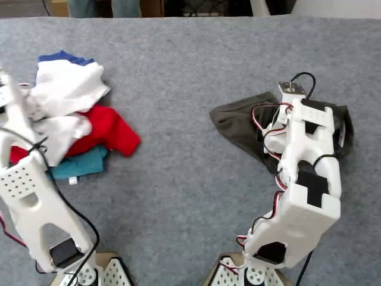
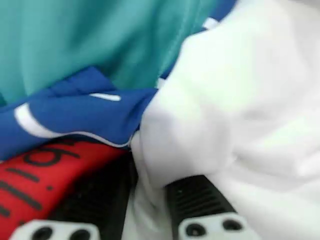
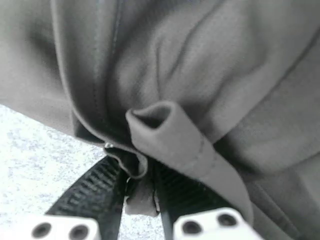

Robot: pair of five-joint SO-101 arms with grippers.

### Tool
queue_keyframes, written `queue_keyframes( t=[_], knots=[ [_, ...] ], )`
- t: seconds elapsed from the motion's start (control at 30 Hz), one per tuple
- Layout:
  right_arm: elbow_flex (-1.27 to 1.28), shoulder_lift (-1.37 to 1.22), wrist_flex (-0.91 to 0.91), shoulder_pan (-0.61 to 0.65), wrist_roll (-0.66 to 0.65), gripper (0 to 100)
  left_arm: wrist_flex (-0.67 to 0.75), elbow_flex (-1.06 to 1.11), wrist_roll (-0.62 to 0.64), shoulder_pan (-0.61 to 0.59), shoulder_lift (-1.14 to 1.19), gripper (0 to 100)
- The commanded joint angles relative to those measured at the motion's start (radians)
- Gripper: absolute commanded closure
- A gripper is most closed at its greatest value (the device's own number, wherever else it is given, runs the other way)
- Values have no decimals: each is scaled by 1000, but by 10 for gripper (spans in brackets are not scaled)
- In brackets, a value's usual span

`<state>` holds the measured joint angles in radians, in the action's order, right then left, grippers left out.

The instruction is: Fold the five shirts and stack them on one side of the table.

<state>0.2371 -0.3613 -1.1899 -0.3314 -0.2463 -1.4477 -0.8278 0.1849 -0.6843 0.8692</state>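
Currently my right gripper (image 3: 141, 192) pinches a fold of the dark grey shirt (image 3: 210, 70). My left gripper (image 2: 147, 210) nips the white shirt (image 2: 240, 100), beside the blue shirt (image 2: 75, 110)

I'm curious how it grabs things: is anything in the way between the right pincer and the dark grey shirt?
Nothing visible does: the right pincer is shut on a fold of the dark grey shirt.

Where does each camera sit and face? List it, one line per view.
High view: above the table, looking down; left arm and right arm show.
Left wrist view: on left arm; its jaws pinch the white shirt.
Right wrist view: on right arm; its jaws pinch the dark shirt.
Shared: high view shows both shirts too.
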Motion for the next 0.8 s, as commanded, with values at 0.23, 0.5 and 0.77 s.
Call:
queue_keyframes(
  t=[0.23,0.5,0.77],
  knots=[
    [36,-13,37,20,8,984,-118,-634,71,-289,0,971],
    [22,7,23,78,2,985,-315,-803,161,-99,-8,740],
    [-128,302,-233,443,2,985,-315,-834,157,-58,-32,662]
  ],
)
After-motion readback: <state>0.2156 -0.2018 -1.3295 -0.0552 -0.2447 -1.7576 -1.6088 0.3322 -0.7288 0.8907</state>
